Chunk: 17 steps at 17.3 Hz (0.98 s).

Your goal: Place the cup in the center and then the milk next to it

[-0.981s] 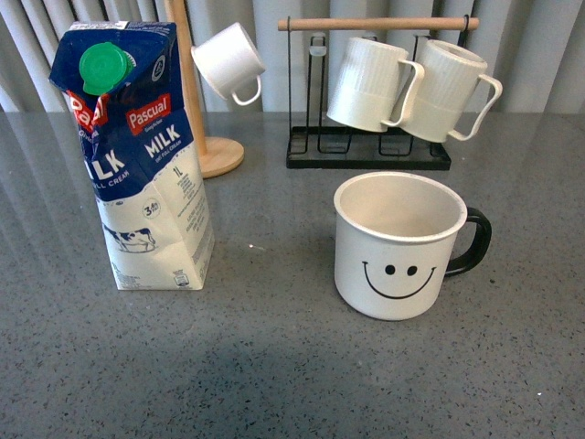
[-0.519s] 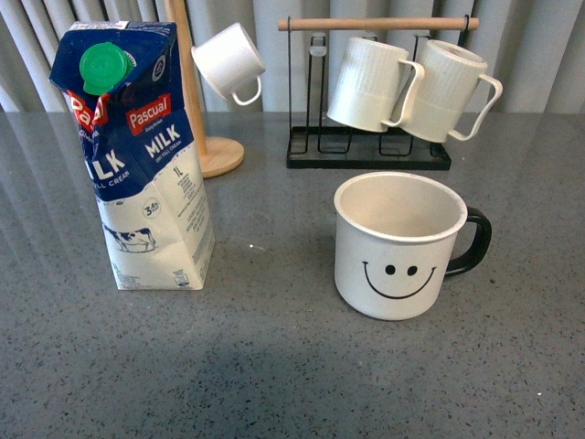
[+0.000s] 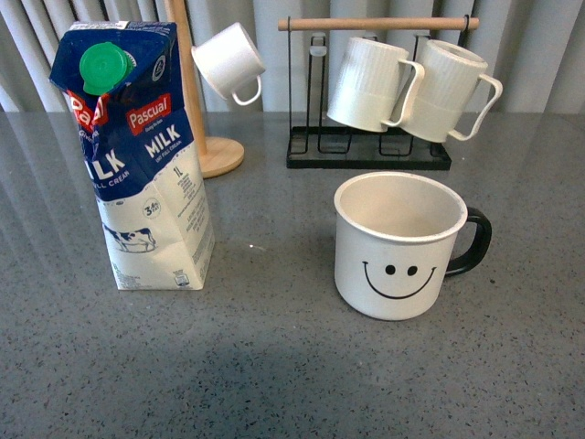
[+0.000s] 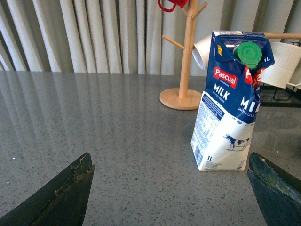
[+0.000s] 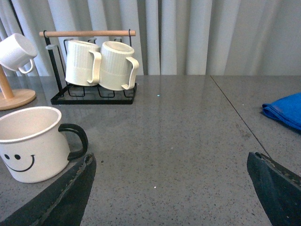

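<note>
Front view: the milk (image 3: 146, 165), tall, probably heavy, its card walls slick and yielding, stands left of the worktop's (image 3: 274, 375) centre; squeeze its flat sides low. The cup (image 3: 398, 247), rigid and glossy, sits right of centre, so pinch its rim. Both the left gripper (image 4: 169, 160) and right gripper (image 5: 170, 160) gape wide, empty.

We see a speckled, glossy grey bench (image 3: 274, 366), a glossy enamel-look cup (image 3: 398, 245), a printed paperboard milk (image 3: 137, 155) carton, and a wooden rail (image 3: 377, 24).

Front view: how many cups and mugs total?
4: smiley mug on the table, two ribbed mugs on the black rack behind, small white cup on the wooden tree. Others may hang above frame.
</note>
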Motion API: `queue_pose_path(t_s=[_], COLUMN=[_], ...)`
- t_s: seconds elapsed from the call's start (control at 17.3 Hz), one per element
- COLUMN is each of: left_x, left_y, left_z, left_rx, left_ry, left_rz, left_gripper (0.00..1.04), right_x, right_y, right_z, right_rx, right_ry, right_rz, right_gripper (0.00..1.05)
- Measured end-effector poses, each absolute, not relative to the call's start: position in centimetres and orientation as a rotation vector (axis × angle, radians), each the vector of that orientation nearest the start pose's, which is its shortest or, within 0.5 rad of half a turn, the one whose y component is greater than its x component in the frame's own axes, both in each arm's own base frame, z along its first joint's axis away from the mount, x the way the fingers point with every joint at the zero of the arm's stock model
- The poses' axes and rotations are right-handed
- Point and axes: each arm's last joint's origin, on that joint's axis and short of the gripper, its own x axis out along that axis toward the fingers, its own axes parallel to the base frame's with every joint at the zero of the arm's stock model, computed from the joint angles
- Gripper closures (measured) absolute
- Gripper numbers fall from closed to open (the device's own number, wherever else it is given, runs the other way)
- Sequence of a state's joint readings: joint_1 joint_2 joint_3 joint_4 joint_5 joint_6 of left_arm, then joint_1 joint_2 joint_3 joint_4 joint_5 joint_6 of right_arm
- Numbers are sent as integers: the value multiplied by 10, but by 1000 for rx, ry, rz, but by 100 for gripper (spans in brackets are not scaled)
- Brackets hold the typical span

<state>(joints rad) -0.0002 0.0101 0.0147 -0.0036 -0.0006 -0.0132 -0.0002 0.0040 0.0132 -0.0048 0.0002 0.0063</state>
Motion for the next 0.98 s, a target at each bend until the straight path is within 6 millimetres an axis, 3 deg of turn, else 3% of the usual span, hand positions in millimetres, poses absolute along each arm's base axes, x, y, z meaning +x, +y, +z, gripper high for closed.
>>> queue_pose_path(t_s=[0.17,0.29,0.52,0.81,0.98], left_x=[97,99,109,122,156], left_y=[0,-5,-13,-21,-44], left_z=[167,171,208,215,231], left_rx=[-13,-5,-28,-26,-19], left_ry=[-1,318,176,158,133], left_rz=[0,37,-21,-59,-146], left_gripper=[7,7,7,7,7], right_x=[97,97,97,97,97], right_y=[0,0,0,0,0], right_z=[167,167,167,167,167], right_rx=[6,6,6,6,6], right_ry=[-4,-6,-5,-5,-5], right_rz=[0,0,0,0,0], right_gripper=[7,7,7,7,7])
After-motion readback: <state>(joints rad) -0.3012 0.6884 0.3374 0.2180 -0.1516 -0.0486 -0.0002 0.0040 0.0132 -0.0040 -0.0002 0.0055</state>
